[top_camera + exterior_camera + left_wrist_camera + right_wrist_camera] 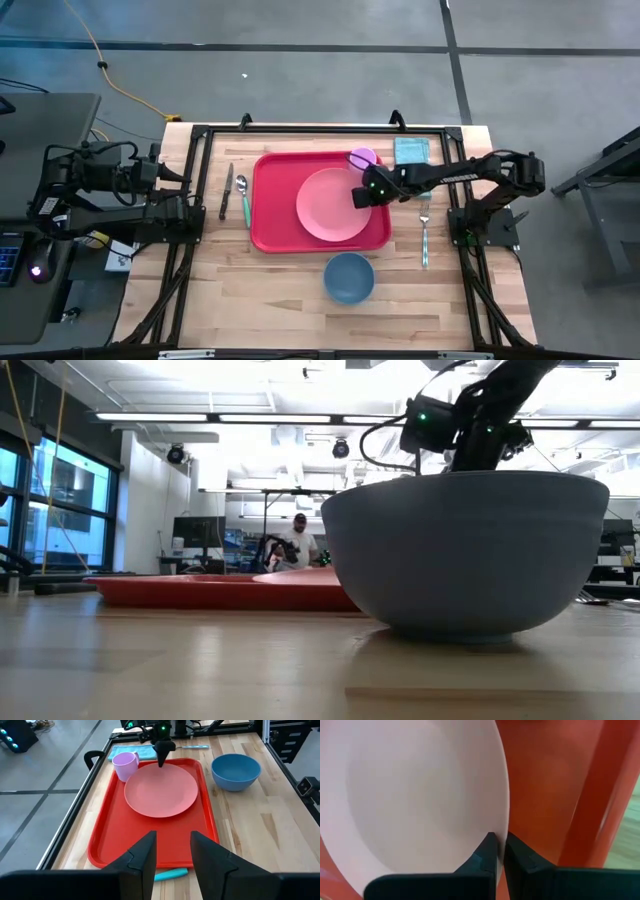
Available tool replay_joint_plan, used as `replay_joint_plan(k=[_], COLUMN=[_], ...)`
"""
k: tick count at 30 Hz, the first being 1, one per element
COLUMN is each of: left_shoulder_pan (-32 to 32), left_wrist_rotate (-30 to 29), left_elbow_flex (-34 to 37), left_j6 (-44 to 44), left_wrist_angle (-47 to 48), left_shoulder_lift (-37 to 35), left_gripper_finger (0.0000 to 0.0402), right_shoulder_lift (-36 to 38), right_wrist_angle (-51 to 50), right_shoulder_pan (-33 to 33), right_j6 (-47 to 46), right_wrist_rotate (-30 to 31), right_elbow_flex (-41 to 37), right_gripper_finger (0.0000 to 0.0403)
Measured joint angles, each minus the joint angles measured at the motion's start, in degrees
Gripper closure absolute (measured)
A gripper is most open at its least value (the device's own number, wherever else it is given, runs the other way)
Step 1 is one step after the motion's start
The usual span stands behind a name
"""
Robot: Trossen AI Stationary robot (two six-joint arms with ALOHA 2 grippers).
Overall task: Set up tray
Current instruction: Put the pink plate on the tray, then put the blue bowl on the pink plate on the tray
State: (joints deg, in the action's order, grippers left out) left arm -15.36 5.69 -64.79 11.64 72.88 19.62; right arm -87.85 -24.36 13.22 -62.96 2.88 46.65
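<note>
Right gripper [360, 196] is pinched fully closed on the rim of the pink plate [333, 204], which sits in the red tray [275, 205] mid-table. Just beyond the claw there's a purple cup [362, 157] in the tray corner, with a teal cloth [411, 151] next to that. A fork [425, 228] lies under its arm; a blue bowl [349, 277] sits off the tray nearby. Left gripper [172, 855] waits at the far side, fingers partly apart, empty, by a knife [226, 190] and spoon [245, 197]. Wooden table [250, 290], grey floor, person [298, 540] in the background.

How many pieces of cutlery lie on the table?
3: a knife and a spoon side by side left of the tray, a fork right of it. Others may be hidden.
</note>
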Motion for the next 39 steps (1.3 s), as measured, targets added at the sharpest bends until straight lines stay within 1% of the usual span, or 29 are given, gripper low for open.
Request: replay_joint_plan(k=[9,12,16,25,30,34,39], left_shoulder_pan=[0.0,0.0,0.0,0.0,0.0,0.0,0.0], left_wrist_rotate=[0.0,0.0,0.0,0.0,0.0,0.1,0.1], left_elbow_flex=[0.0,0.0,0.0,0.0,0.0,0.0,0.0], left_j6=[0.0,0.0,0.0,0.0,0.0,0.0,0.0], left_wrist_angle=[0.0,0.0,0.0,0.0,0.0,0.0,0.0], left_shoulder_lift=[0.0,0.0,0.0,0.0,0.0,0.0,0.0], left_gripper_finger=[0.025,0.025,0.025,0.025,0.025,0.025,0.025], right_shoulder_lift=[0.0,0.0,-0.1,-0.1,0.4,2.8,8.7], right_wrist_angle=[1.7,2.8,2.7,3.8,3.5,3.5,3.4], right_shoulder_pan=[2.2,2.2,2.2,2.2,2.2,2.2,2.1], right_j6=[2.3,3.0,4.0,5.0,5.4,5.6,6.6], right_wrist_rotate=[-2.1,-1.7,-1.3,-1.9,-2.8,-2.3,-2.8], right_elbow_flex=[0.0,0.0,0.0,0.0,0.0,0.0,0.0], right_gripper_finger=[0.0402,0.0394,0.0367,0.027,0.0227,0.0212,0.0215])
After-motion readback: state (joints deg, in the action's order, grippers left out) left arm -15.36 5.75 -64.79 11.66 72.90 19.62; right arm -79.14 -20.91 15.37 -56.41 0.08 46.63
